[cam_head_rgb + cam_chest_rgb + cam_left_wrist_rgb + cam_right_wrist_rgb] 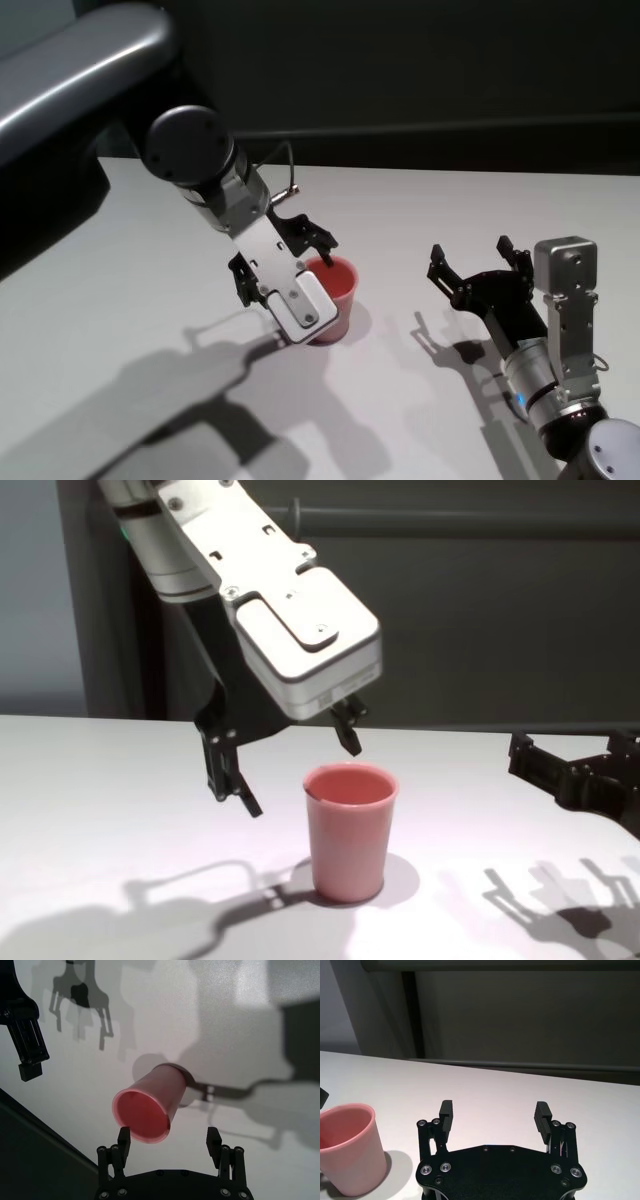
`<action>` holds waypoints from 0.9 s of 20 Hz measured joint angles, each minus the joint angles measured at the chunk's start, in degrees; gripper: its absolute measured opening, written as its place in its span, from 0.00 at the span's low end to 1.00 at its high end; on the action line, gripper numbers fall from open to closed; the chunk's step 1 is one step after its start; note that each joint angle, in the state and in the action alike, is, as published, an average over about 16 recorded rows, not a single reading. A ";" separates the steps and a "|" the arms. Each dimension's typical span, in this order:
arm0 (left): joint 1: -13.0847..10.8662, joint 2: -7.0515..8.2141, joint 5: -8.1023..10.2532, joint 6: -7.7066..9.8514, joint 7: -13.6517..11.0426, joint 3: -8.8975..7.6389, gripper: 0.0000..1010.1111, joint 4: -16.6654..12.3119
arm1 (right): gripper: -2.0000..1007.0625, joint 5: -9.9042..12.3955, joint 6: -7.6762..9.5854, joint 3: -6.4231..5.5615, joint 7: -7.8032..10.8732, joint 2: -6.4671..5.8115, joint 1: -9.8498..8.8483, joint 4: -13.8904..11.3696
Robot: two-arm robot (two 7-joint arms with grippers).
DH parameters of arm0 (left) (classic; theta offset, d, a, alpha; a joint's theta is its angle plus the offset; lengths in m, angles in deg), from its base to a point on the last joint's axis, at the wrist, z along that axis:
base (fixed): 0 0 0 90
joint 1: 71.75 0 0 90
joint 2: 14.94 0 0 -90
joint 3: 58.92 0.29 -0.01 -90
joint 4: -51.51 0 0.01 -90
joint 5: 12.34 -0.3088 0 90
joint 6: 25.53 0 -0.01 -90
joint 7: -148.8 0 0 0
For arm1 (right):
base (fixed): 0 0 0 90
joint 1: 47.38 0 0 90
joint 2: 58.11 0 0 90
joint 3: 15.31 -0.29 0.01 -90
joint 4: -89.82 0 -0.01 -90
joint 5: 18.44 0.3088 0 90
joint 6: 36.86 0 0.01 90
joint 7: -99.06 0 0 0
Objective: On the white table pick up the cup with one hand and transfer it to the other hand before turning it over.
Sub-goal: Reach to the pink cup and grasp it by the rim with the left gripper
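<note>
The white table [150, 260] carries the cup [334, 298], upright at the head view's center. The left claw [285, 755] hovers over it, fingers apart, one at the cup's 9 o'clock, one behind the rim. The right claw [480, 265] waits at the cup's 3 o'clock, apart and empty. Pickup is in hand; next, lower and close on the wall.
</note>
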 joint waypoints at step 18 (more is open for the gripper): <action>0.98 -1.28 0.10 -0.37 1.80 3.09 0.99 2.93 | 1.00 0.00 0.00 0.00 0.00 0.00 0.00 0.00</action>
